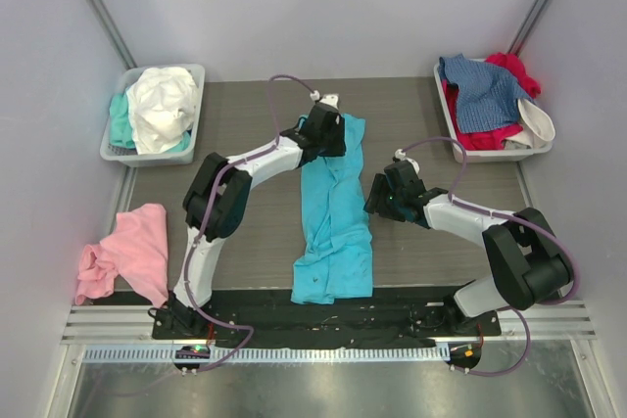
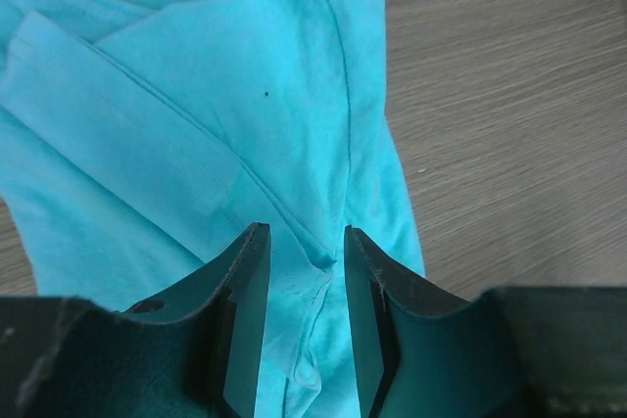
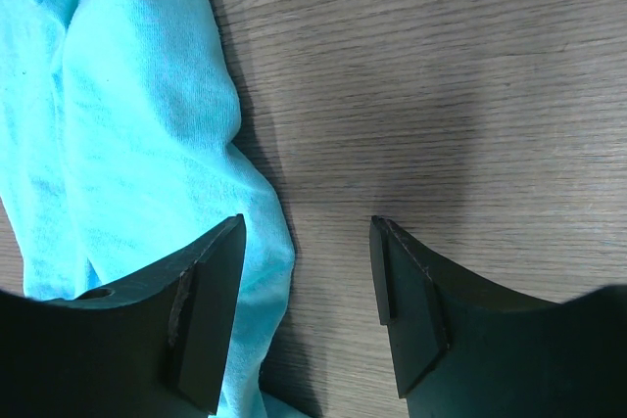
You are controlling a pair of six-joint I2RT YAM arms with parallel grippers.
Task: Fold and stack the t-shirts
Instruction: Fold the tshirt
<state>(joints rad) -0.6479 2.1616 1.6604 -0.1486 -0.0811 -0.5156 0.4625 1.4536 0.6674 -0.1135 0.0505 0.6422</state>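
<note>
grey tabletop point(image 1: 431, 242), tee point(image 1: 333, 227) lying folded lengthwise mid-table. left hand point(image 2: 306, 242) half open astride a ridge of the tee, not gripping; right hand point(image 3: 307, 227) open, empty, at its right edge. my worry: lifting the left hand could snag that ridge and pull the fold apart.

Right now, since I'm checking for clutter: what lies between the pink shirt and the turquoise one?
In the top view, only the left arm and bare table lie between the pink shirt and the turquoise shirt.
</note>
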